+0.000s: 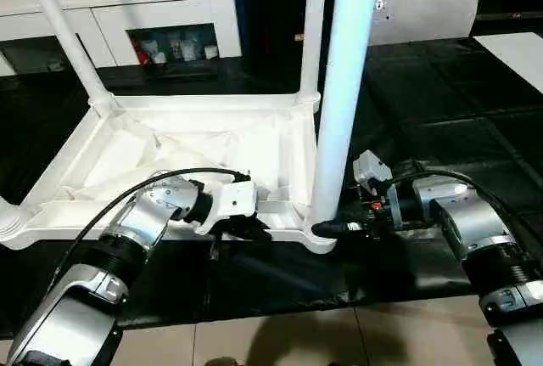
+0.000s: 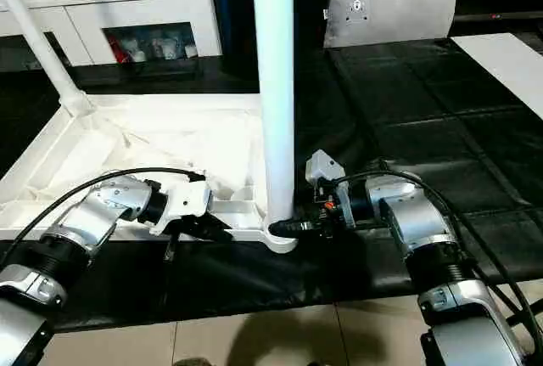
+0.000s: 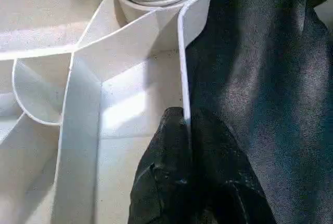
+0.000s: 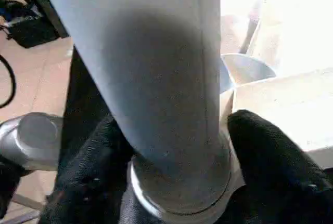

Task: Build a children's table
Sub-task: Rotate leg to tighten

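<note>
The children's table lies upside down on a black mat, its white ribbed tabletop (image 1: 212, 145) facing up. A thick white leg (image 1: 344, 86) stands upright in the near right corner socket. Two more legs rise from the far left corner (image 1: 64, 30) and the far right corner (image 1: 314, 26). My left gripper (image 1: 244, 228) is shut on the tabletop's thin near rim (image 3: 183, 68), one finger on each side of it. My right gripper (image 2: 284, 228) reaches in from the right, its fingers (image 4: 276, 172) pressed on both sides of the near right leg (image 4: 156, 68) just above the socket.
The black mat (image 1: 441, 111) spreads out to the right, and tiled floor (image 1: 280, 336) lies in front of it. A grey cushion (image 2: 390, 5) leans at the back right. A white cabinet (image 1: 127, 9) stands at the back left, and a white board (image 1: 517, 52) lies at the far right.
</note>
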Controlling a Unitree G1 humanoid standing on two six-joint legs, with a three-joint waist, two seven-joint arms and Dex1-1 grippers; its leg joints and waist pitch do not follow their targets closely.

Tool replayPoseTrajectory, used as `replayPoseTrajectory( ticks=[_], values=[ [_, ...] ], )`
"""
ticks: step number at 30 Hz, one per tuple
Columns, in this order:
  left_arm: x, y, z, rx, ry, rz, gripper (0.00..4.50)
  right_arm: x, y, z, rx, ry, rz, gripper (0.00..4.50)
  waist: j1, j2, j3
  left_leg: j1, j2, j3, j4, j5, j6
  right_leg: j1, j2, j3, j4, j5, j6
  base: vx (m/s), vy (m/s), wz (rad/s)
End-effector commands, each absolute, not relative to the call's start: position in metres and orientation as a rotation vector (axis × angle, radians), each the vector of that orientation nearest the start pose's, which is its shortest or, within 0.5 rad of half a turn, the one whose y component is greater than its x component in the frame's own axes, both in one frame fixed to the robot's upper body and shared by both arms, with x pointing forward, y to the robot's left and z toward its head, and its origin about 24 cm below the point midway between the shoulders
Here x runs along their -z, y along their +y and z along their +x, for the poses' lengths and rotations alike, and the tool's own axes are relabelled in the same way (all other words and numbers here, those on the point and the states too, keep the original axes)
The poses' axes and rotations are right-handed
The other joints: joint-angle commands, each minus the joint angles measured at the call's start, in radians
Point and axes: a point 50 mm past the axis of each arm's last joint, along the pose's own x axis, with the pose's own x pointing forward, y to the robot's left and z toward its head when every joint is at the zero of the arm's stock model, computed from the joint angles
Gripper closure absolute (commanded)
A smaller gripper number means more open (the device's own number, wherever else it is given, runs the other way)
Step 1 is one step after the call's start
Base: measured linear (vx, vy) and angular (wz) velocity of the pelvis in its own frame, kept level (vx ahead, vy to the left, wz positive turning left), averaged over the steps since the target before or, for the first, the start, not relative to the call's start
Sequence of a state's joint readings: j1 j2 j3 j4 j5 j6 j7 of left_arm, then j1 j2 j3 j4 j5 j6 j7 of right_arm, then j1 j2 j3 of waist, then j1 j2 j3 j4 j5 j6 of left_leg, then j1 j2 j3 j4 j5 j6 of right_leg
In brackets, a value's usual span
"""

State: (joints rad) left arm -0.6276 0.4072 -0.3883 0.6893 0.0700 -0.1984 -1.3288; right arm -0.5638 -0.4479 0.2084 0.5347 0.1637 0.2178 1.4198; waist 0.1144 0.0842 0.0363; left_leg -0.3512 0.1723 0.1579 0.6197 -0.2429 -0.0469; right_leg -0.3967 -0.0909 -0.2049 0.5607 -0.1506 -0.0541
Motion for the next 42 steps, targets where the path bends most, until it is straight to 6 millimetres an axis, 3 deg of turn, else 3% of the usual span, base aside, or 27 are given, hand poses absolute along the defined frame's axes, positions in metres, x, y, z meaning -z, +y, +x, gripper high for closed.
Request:
replayPoseTrajectory(
  ticks=[1,7,10,13,14,15,16,17,18,19,20,21,22,23,24,25,26,27,29,34,37,40,42],
  values=[
    [-0.04,0.134,0.3,1.627,0.438,0.656,4.5,-0.071,-0.156,0.308,-1.477,0.445,-0.138,1.81,0.0,-0.012,-0.072,-0.007,0.071,-0.021,-0.066,-0.043,0.091,0.069,-0.092,0.08,-0.065,-0.315,-0.037,0.0,0.0,0.0],
    [-0.039,0.13,0.305,1.549,0.441,0.601,4.5,-0.067,-0.148,0.303,-1.469,0.44,-0.072,2.2,-0.003,-0.009,-0.071,-0.003,0.076,-0.023,-0.068,-0.052,0.084,0.066,-0.09,0.079,-0.067,-0.315,-0.036,0.0,0.0,0.0],
    [-0.044,0.12,0.317,1.407,0.442,0.487,4.5,-0.058,-0.133,0.301,-1.355,0.442,-0.044,2.33,-0.006,-0.011,-0.063,0.001,0.07,-0.019,-0.07,-0.08,0.063,0.065,-0.089,0.075,-0.083,-0.395,-0.013,0.0,0.0,0.0],
    [-0.05,0.109,0.324,1.33,0.422,0.435,4.5,-0.048,-0.12,0.312,-1.137,0.451,-0.058,2.4,-0.029,-0.006,-0.054,0.005,0.055,-0.02,-0.072,-0.137,0.023,0.063,-0.084,0.057,-0.106,-0.506,0.033,0.0,0.0,0.0],
    [-0.051,0.105,0.326,1.305,0.418,0.421,4.5,-0.046,-0.116,0.316,-1.063,0.454,-0.046,2.42,-0.046,-0.006,-0.05,0.01,0.048,-0.02,-0.068,-0.175,0.018,0.061,-0.08,0.043,-0.121,-0.554,0.064,0.0,0.0,0.0],
    [-0.053,0.1,0.328,1.274,0.413,0.411,4.5,-0.045,-0.112,0.321,-0.988,0.456,-0.028,2.44,-0.066,0.008,-0.044,0.021,0.051,-0.023,-0.067,-0.232,0.011,0.058,-0.075,0.029,-0.137,-0.587,0.08,0.0,0.0,0.0],
    [-0.054,0.097,0.33,1.254,0.411,0.406,4.5,-0.044,-0.11,0.323,-0.943,0.459,-0.016,2.46,-0.089,0.008,-0.041,0.025,0.055,-0.03,-0.068,-0.298,0.012,0.067,-0.07,0.01,-0.146,-0.596,0.104,0.0,0.0,0.0],
    [-0.055,0.091,0.333,1.213,0.419,0.406,4.5,-0.043,-0.106,0.327,-0.866,0.472,-0.007,2.48,-0.098,0.022,-0.042,0.03,0.066,-0.035,-0.072,-0.338,0.014,0.072,-0.071,0.007,-0.145,-0.587,0.105,0.0,0.0,0.0],
    [-0.055,0.091,0.333,1.213,0.419,0.406,4.5,-0.043,-0.106,0.327,-0.866,0.472,-0.007,2.48,-0.111,0.024,-0.038,0.028,0.084,-0.043,-0.083,-0.383,0.015,0.079,-0.069,0.006,-0.138,-0.565,0.102,0.0,0.0,0.0],
    [-0.057,0.087,0.336,1.181,0.422,0.412,4.5,-0.042,-0.103,0.33,-0.81,0.48,-0.005,2.49,-0.124,0.03,-0.04,0.005,0.115,-0.069,-0.107,-0.447,0.014,0.104,-0.074,0.026,-0.094,-0.493,0.099,0.0,0.0,0.0],
    [-0.059,0.082,0.34,1.128,0.416,0.42,4.5,-0.041,-0.098,0.332,-0.743,0.482,-0.003,2.5,-0.125,0.034,-0.041,0.011,0.127,-0.072,-0.121,-0.501,0.008,0.097,-0.08,0.061,-0.063,-0.454,0.081,0.0,0.0,0.0],
    [-0.062,0.073,0.346,1.036,0.402,0.437,4.5,-0.039,-0.09,0.336,-0.632,0.483,-0.005,2.5,-0.141,0.023,-0.032,0.023,0.077,-0.053,-0.096,-0.473,-0.015,0.072,-0.091,0.057,-0.109,-0.55,0.068,0.0,0.0,0.0],
    [-0.062,0.072,0.347,1.018,0.4,0.441,4.5,-0.039,-0.088,0.337,-0.61,0.483,-0.008,2.5,-0.147,0.013,-0.034,0.038,0.039,-0.037,-0.068,-0.417,-0.02,0.054,-0.093,0.04,-0.141,-0.635,0.074,0.0,0.0,0.0],
    [-0.062,0.069,0.348,1.002,0.396,0.444,4.5,-0.038,-0.086,0.337,-0.586,0.478,-0.019,2.5,-0.15,0.006,-0.037,0.036,0.001,-0.02,-0.038,-0.298,0.005,0.055,-0.099,0.013,-0.158,-0.7,0.095,0.0,0.0,0.0],
    [-0.061,0.068,0.348,1.0,0.395,0.443,4.5,-0.038,-0.085,0.337,-0.58,0.475,-0.024,2.5,-0.151,0.015,-0.039,0.015,0.009,-0.021,-0.044,-0.258,0.036,0.067,-0.087,0.002,-0.162,-0.686,0.129,0.0,0.0,0.0],
    [-0.061,0.066,0.347,0.996,0.395,0.44,4.5,-0.038,-0.084,0.338,-0.57,0.46,-0.031,2.5,-0.151,0.023,-0.043,0.019,0.019,-0.025,-0.049,-0.256,0.04,0.067,-0.086,0.002,-0.163,-0.658,0.132,0.0,0.0,0.0],
    [-0.06,0.067,0.347,0.995,0.398,0.442,4.5,-0.04,-0.085,0.338,-0.568,0.437,-0.035,2.5,-0.159,0.028,-0.045,0.012,0.043,-0.041,-0.063,-0.273,0.04,0.076,-0.08,0.005,-0.152,-0.577,0.124,0.0,0.0,0.0],
    [-0.058,0.068,0.346,0.985,0.403,0.453,4.5,-0.043,-0.085,0.339,-0.58,0.391,-0.053,2.17,-0.158,0.031,-0.05,0.009,0.062,-0.051,-0.073,-0.291,0.043,0.078,-0.082,0.019,-0.136,-0.503,0.108,0.0,0.0,0.0],
    [-0.058,0.074,0.347,0.979,0.404,0.459,4.5,-0.049,-0.089,0.34,-0.617,0.324,-0.065,1.97,-0.162,0.026,-0.051,0.003,0.061,-0.053,-0.077,-0.289,0.047,0.078,-0.09,0.033,-0.123,-0.451,0.072,0.0,0.0,0.0],
    [-0.055,0.086,0.346,0.988,0.4,0.512,4.5,-0.056,-0.103,0.335,-0.69,0.253,-0.065,1.48,-0.147,0.022,-0.06,-0.02,0.062,-0.053,-0.072,-0.141,0.092,0.09,-0.103,0.053,-0.093,-0.312,-0.01,0.0,0.0,0.0],
    [-0.052,0.096,0.342,1.047,0.402,0.537,4.5,-0.057,-0.12,0.333,-0.727,0.231,-0.093,1.22,-0.135,0.021,-0.066,-0.022,0.06,-0.05,-0.067,-0.087,0.106,0.09,-0.103,0.058,-0.082,-0.264,-0.024,0.0,0.0,0.0],
    [-0.049,0.108,0.336,1.132,0.398,0.607,4.5,-0.061,-0.138,0.327,-0.814,0.211,-0.123,0.94,-0.116,0.02,-0.075,-0.034,0.06,-0.049,-0.056,0.0,0.153,0.089,-0.101,0.063,-0.057,-0.14,-0.034,0.0,0.0,0.0],
    [-0.049,0.109,0.335,1.15,0.387,0.627,4.5,-0.061,-0.139,0.327,-0.82,0.211,-0.124,0.94,-0.111,0.021,-0.075,-0.033,0.061,-0.046,-0.054,0.017,0.159,0.084,-0.099,0.063,-0.057,-0.137,-0.036,0.0,0.0,0.0]
  ],
)
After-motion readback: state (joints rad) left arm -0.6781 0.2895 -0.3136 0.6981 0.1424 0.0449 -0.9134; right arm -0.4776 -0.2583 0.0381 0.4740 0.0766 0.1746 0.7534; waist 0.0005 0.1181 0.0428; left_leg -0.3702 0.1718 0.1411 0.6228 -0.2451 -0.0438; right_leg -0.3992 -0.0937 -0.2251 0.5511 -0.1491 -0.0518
